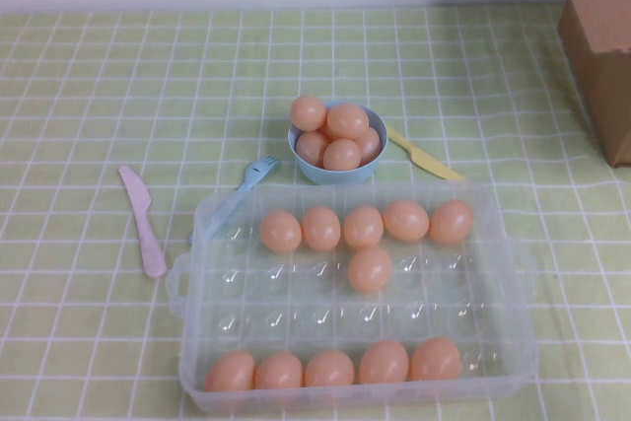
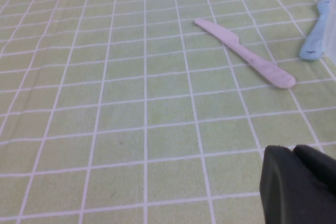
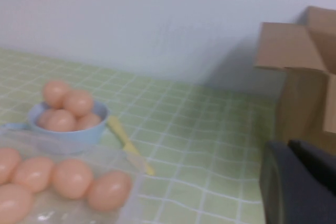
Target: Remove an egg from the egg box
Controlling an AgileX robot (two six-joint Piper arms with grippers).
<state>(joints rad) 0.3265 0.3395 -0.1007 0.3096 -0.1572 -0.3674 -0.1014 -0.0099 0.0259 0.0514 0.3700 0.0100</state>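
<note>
The egg box [image 1: 513,273], a clear plastic tray with dimpled cells and a side handle on its left, lies on the near middle of the green checked tablecloth [image 1: 89,86]. Inside it, five peach-orange eggs stand in the far row, five more in the near row, and a single egg [image 1: 369,269] sits alone in a cell just behind the middle, right below the far row. No gripper touches any of them. Just beyond the box stands a small light-blue bowl [image 1: 306,166] heaped with more eggs. A light-blue fork [image 1: 258,173] lies to the bowl's left, its handle running under the box's far left corner, and a yellow knife [image 1: 424,155] lies to the bowl's right, touching or nearly touching it. A pink knife [image 1: 143,221] lies on the cloth to the left of the box, its handle end close to the box's side handle. A brown cardboard box [image 1: 603,36] stands at the far right edge of the table. The left gripper [image 2: 302,184] hangs low over bare cloth on the left side, near the pink knife; its fingers are together. The right gripper [image 3: 299,182] hangs at the right side facing the bowl and cardboard box, its fingers closed on nothing.
</note>
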